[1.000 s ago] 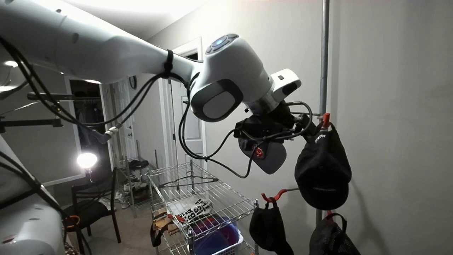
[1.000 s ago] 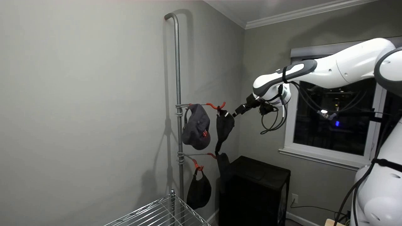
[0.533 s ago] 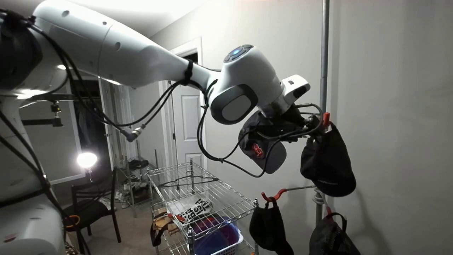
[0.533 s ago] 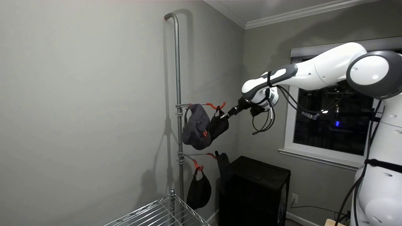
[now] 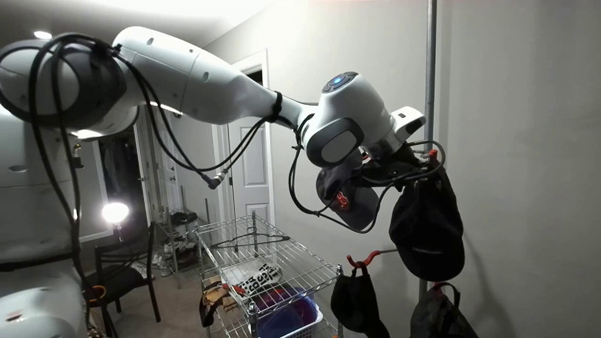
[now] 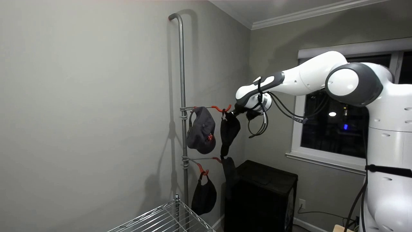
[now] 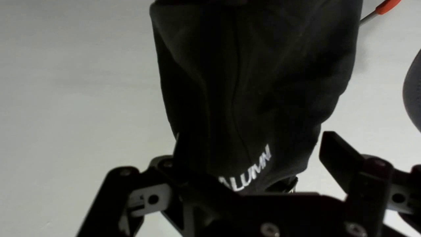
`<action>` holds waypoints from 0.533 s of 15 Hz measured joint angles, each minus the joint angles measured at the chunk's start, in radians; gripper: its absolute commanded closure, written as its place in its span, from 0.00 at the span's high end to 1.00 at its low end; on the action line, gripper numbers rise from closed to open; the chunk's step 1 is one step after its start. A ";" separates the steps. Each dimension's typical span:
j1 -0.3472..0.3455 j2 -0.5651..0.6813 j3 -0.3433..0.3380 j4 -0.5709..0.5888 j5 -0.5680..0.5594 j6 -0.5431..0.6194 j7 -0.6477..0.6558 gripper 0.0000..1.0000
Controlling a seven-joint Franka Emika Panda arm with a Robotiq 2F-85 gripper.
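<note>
A black cap [image 5: 426, 230] with white "ALUMNI" lettering hangs from a red-tipped hook [image 6: 222, 109] on a metal pole. It also shows in the wrist view [image 7: 263, 82], its strap end toward my gripper. My gripper [image 7: 253, 148] is open, its fingers [image 7: 338, 154] spread on either side of the cap's strap end. The right finger is apart from the cloth; whether the left one touches it I cannot tell. In an exterior view the gripper [image 6: 234, 112] is right at the cap's top, its fingertips hard to make out. A dark grey cap [image 6: 202, 129] with a red emblem hangs beside it.
The vertical pole [image 6: 182, 71] stands along the wall. Below hang a black cap [image 5: 354, 300] and a mesh-backed cap [image 5: 439, 314]. A wire shelf [image 5: 281, 267] stands near, with a hanger and a basket [image 5: 300, 324]. A black cabinet [image 6: 264, 180] is below.
The arm has moved forward to the black cap. Half a second ago the cap was swung away from the gripper; now it hangs straighter, with the gripper around its top.
</note>
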 measured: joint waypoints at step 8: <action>-0.001 0.058 -0.007 0.056 0.031 0.000 0.016 0.22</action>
